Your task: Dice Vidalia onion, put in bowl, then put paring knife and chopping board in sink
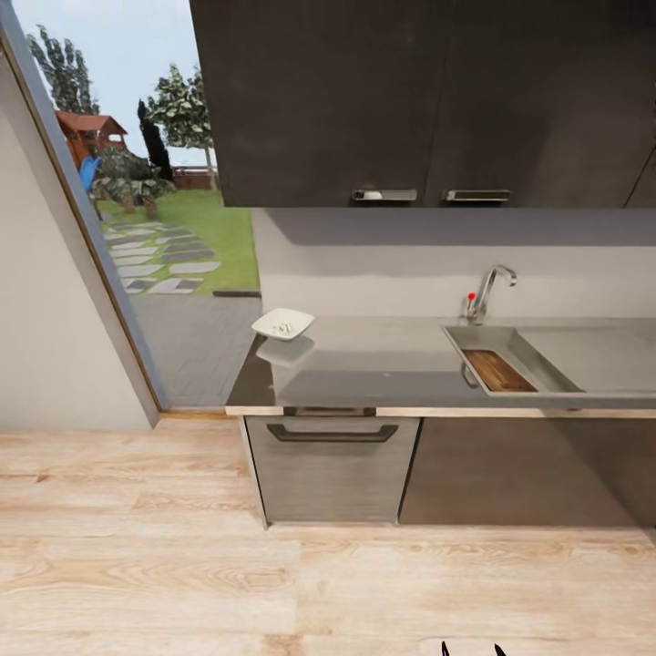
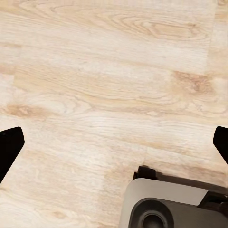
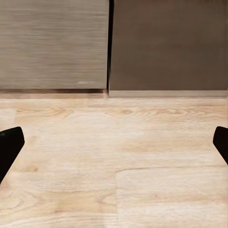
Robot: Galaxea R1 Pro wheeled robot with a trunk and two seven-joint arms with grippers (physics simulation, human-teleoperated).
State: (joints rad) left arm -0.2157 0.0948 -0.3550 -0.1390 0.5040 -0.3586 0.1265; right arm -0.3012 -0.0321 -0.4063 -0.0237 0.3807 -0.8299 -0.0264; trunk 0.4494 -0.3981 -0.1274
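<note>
**Robot stands back from the kitchen counter**

Head view: the white bowl [image 1: 282,322] sits at the countertop's [image 1: 383,364] left end, well apart from the sink [image 1: 524,351], where the chopping board [image 1: 497,370] lies below the tap [image 1: 487,290].

Left wrist view: the left gripper [image 2: 114,147] is spread wide and empty over the plank floor [image 2: 104,80].

Right wrist view: the right gripper [image 3: 114,147] is equally wide, holding nothing, facing the lower cabinets [image 3: 54,42].

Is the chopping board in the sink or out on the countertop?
In the sink: the chopping board lies inside the basin of the sink, below the countertop surface.
</note>
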